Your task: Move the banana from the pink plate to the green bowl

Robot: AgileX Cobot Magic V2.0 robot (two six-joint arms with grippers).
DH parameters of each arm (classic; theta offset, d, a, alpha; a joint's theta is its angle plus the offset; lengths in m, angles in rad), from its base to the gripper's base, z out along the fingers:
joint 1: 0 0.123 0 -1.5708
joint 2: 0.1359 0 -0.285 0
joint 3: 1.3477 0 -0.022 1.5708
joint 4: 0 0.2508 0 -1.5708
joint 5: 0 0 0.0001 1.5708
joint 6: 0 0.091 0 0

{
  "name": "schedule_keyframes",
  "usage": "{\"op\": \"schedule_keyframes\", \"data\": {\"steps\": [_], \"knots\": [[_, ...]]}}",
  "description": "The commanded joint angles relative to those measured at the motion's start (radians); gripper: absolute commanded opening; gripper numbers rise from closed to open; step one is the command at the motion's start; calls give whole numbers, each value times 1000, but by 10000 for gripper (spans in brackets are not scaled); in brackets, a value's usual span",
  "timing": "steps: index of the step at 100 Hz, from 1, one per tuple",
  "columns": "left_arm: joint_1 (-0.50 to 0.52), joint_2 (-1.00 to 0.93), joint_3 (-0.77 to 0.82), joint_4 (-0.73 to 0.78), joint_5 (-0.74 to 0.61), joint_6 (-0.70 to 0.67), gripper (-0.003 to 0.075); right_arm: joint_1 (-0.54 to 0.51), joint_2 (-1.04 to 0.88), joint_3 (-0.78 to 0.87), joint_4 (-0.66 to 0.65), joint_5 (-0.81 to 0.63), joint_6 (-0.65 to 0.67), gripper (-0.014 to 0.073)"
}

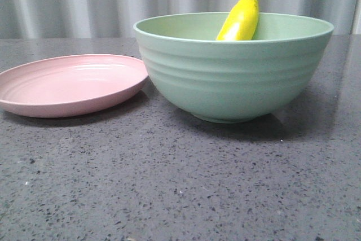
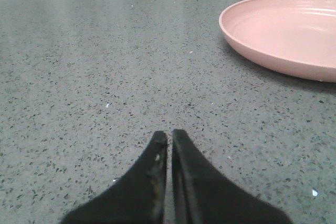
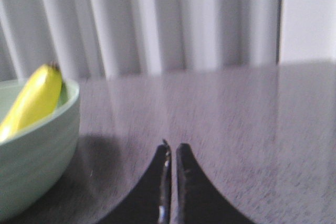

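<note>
The yellow banana (image 1: pixel 240 20) leans inside the green bowl (image 1: pixel 234 77), its dark tip above the rim; both also show in the right wrist view, the banana (image 3: pixel 32 103) in the bowl (image 3: pixel 37 156). The pink plate (image 1: pixel 67 84) lies empty beside the bowl on its left, its rim close to the bowl's side. It also shows in the left wrist view (image 2: pixel 286 32). My left gripper (image 2: pixel 169 134) is shut and empty over bare table, apart from the plate. My right gripper (image 3: pixel 174 147) is shut and empty, beside the bowl and apart from it. Neither gripper shows in the front view.
The dark speckled tabletop (image 1: pixel 180 184) stretches in front of the plate and bowl. A pale corrugated wall (image 1: pixel 84 1) stands behind the table's far edge.
</note>
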Motion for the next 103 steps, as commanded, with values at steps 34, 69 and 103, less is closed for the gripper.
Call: {"op": "schedule_keyframes", "data": {"steps": [34,69,103], "knots": [[3,-28,10,-3,-60,-5,-20,-104,-115,18,-65,358,29,-70],[3,-28,10,-3,-60,-5,-20,-104,-115,18,-65,410,29,-70],[3,-28,10,-3,-60,-5,-20,-104,-115,18,-65,410,29,-70]]}}
